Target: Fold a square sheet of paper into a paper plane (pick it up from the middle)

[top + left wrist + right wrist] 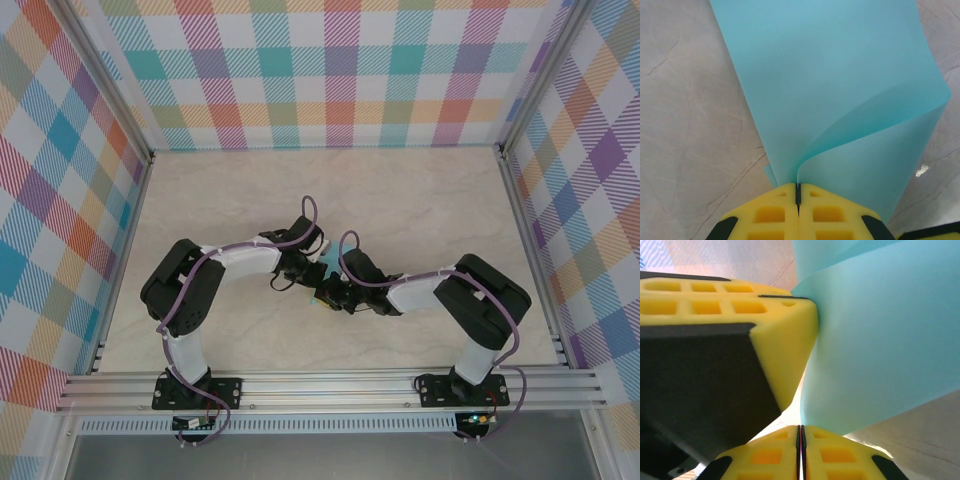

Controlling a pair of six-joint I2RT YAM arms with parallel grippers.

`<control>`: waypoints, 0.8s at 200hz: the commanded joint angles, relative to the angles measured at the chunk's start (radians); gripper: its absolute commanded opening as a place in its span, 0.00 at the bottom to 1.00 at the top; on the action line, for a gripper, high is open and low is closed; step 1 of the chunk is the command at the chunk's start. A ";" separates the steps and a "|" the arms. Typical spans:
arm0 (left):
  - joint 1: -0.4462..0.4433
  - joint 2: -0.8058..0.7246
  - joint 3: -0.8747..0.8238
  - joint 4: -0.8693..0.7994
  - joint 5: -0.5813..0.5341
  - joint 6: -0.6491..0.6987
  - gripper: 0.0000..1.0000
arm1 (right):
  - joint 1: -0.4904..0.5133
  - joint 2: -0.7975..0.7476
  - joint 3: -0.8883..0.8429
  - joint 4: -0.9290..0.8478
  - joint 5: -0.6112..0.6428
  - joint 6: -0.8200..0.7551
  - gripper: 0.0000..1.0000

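Plaid walls (340, 70) close three sides of a pale marbled desk (420, 200), and aluminium rails (330, 385) run along its near edge. Both arms reach in to the desk's middle, well apart from every wall, so bare desk lies open behind them and to both sides. From above, the sheet (328, 264) is a small cyan patch between the left tool (300, 272) and the right tool (338, 292), which sit just beside each other.

In the left wrist view, the left tool's jaws are pressed together and grip the sheet (830, 85), which rises out of the seam between them. One layer runs away flat with a straight left edge. A second layer curls softly from the pinch over to the right, where its edge bows outward; the bend is rounded, not creased.

In the right wrist view, the right tool (801, 432) is slightly open, and the sheet's lower edge comes down into the seam at its tips. The left tool's yellow finger (790, 335) touches the sheet's left side.
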 commanded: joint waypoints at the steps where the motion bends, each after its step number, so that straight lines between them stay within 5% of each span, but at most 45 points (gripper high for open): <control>1: 0.011 0.038 -0.014 -0.015 0.017 0.007 0.00 | 0.010 0.065 0.018 0.047 -0.009 0.016 0.11; 64: 0.018 0.035 -0.008 -0.021 0.020 0.011 0.00 | 0.012 0.036 -0.018 0.062 0.008 0.019 0.11; 114: 0.021 0.031 -0.012 -0.024 0.020 0.011 0.00 | -0.087 -0.155 -0.013 -0.198 0.100 -0.096 0.12; 160: 0.021 0.038 -0.012 -0.020 0.026 0.008 0.00 | -0.170 -0.090 0.024 -0.153 -0.007 -0.141 0.12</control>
